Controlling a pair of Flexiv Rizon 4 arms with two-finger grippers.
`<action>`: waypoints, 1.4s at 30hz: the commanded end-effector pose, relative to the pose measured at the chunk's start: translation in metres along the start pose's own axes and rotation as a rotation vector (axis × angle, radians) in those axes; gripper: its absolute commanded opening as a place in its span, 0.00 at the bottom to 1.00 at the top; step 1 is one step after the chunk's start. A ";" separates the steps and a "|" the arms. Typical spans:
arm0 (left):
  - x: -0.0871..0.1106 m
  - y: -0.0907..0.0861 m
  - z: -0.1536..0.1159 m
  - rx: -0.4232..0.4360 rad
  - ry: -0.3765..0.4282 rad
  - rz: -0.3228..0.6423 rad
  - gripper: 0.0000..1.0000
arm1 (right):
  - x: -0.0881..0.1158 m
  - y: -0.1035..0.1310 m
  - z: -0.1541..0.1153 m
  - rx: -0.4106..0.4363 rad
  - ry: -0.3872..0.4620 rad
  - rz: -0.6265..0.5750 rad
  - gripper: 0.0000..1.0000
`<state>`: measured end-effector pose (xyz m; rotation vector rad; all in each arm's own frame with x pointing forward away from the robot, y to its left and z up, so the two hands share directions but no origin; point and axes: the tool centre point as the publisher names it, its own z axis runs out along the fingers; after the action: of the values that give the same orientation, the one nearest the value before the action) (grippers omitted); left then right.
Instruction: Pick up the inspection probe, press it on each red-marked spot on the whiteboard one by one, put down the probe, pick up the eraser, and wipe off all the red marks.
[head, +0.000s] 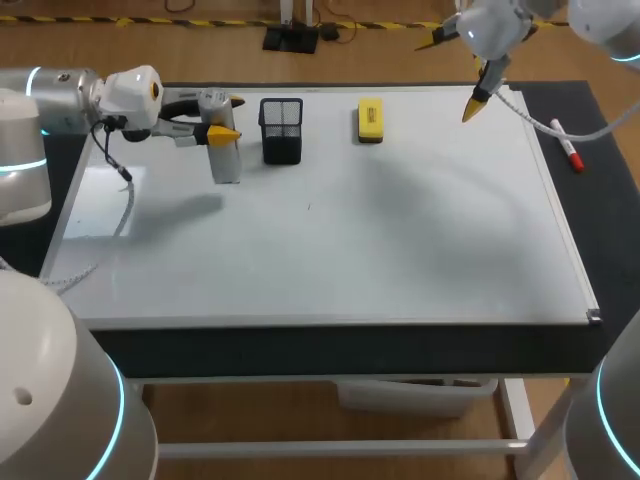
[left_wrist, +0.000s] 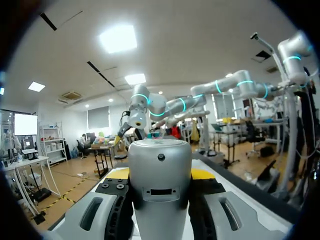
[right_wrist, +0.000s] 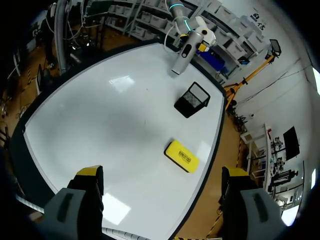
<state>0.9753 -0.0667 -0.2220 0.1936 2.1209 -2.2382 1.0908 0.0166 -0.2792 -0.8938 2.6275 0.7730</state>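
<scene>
My left gripper (head: 222, 117) clenched on inspection probe (head: 226, 162), upright over far-left part of whiteboard (head: 350, 250), just beside black mesh holder (head: 282, 130). My right gripper (head: 455, 72) released, above far-right corner. Yellow eraser (head: 370, 120) lies at board's far edge.

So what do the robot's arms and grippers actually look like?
The left arm and right arm are smooth rounded tubes, silver-grey and white, with glowing cyan rings at the joints. A thin cable loops off the left wrist and a white cable trails from the right. The left gripper and right gripper each have two dark fingers with bright yellow tips.
</scene>
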 end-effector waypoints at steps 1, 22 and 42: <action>-0.022 -0.009 0.007 -0.016 0.060 0.018 0.00 | -0.001 0.000 0.000 0.003 0.005 -0.002 1.00; -0.080 -0.057 0.031 0.050 0.097 0.102 0.00 | -0.001 0.000 0.000 0.003 0.005 -0.002 1.00; -0.106 -0.043 0.073 0.085 0.147 0.109 0.00 | -0.001 0.000 0.000 0.003 0.005 -0.002 1.00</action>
<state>1.0633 -0.1389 -0.1598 0.4235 2.0165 -2.2928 1.0915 0.0169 -0.2792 -0.8944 2.6295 0.7721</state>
